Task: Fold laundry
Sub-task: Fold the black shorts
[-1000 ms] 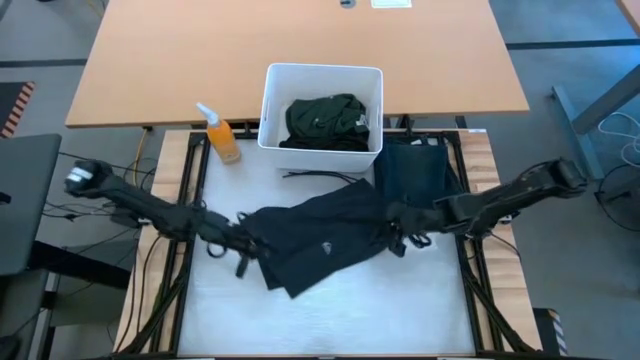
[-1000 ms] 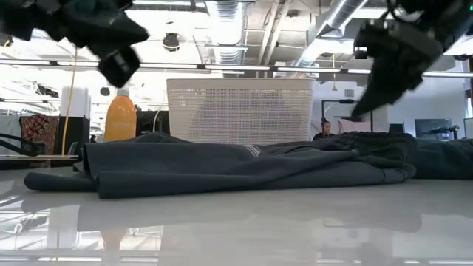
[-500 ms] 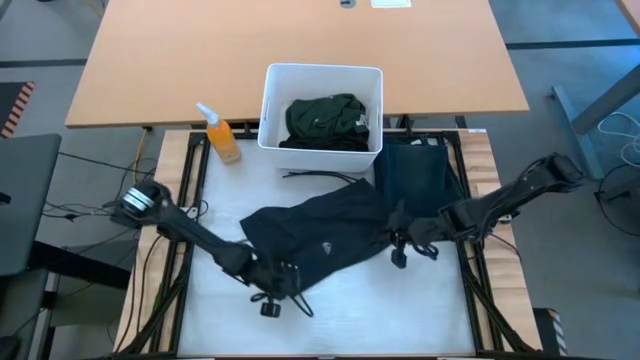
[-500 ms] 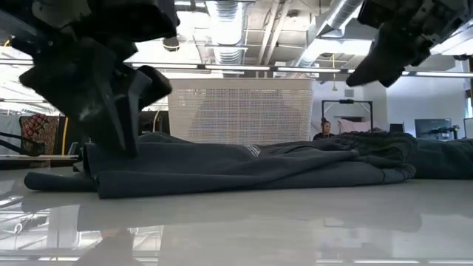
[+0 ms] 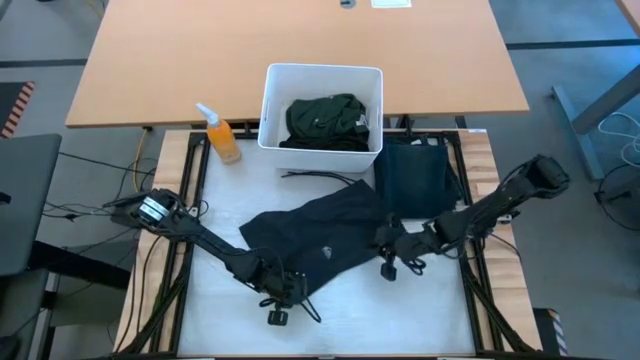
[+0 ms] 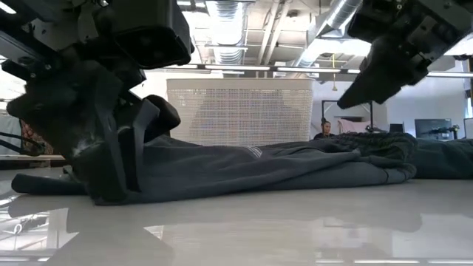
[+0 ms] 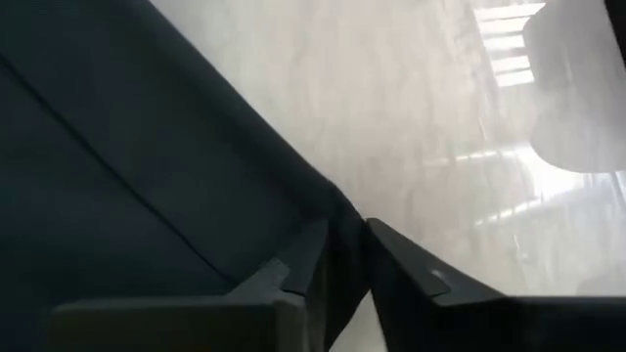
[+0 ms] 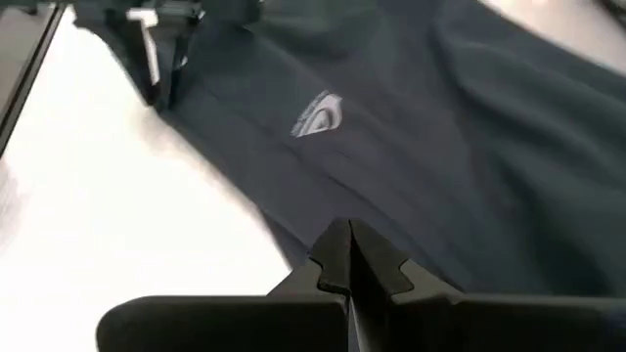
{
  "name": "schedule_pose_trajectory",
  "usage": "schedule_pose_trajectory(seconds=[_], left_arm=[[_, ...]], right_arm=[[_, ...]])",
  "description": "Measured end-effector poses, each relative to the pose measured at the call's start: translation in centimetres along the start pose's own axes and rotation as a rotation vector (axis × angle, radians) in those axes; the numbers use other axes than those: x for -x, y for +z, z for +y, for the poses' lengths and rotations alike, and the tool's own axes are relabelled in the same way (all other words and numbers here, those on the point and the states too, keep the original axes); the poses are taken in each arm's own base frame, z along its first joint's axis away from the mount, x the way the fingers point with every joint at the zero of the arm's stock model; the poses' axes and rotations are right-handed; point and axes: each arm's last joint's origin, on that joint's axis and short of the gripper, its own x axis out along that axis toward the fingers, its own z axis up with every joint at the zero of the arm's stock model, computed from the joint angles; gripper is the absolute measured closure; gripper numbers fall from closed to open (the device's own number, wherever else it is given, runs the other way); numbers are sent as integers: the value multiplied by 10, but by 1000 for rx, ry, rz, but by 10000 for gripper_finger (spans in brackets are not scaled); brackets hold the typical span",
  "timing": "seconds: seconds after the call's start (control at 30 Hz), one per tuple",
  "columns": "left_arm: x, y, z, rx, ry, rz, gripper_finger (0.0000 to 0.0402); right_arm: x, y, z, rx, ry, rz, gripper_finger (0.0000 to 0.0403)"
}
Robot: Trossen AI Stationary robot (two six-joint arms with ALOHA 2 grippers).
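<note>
Dark navy trousers (image 5: 330,238) with pale logo — green shirt (image 5: 326,122), white bin (image 5: 272,108), orange bottle (image 5: 222,139).

High view: you look straight down on the table (image 5: 210,320).
Low view: you look level across it.
Wrist views: close over the trousers (image 8: 469,127).
Shared: the trousers.

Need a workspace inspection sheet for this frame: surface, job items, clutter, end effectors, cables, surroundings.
Surface: white table, glossy, bare in front.
Job's things: dark trousers spread mid-table; navy garment folded behind; green shirt in white bin.
Clutter: orange spray bottle; black cord near bin.
End effectors: left end effector pinching the trousers' front corner; right end effector shut, empty, above the trousers' right side.
Cables: loose leads off table's left edge.
Surroundings: wooden desk behind; person far off.
</note>
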Motion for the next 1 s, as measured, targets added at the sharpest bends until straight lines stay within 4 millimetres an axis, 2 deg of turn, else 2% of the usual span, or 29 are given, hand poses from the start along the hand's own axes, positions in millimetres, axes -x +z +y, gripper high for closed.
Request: schedule_pose_trajectory(seconds=[0.1, 0.23, 0.37, 0.57, 0.73, 0.87, 1.0], left_arm=[[1, -1, 0, 2, 4, 6, 390], [14, -3, -1, -11, 13, 36, 400], [43, -1, 0, -16, 51, 25, 401], [86, -10, 4, 22, 199, 54, 401], [106, -23, 5, 75, 310, 112, 401], [105, -27, -1, 97, 321, 111, 401], [99, -27, -10, 91, 295, 89, 401]], right_arm=[[-11, -12, 9, 12, 14, 50, 383], [-28, -32, 13, 10, 10, 155, 383], [-42, -45, 10, 3, -38, 219, 383], [-55, -50, 1, -28, -97, 253, 382], [-46, -48, -3, -21, -82, 308, 382], [-31, -42, -6, -21, -68, 321, 382], [-20, -29, -5, -37, -37, 252, 382]])
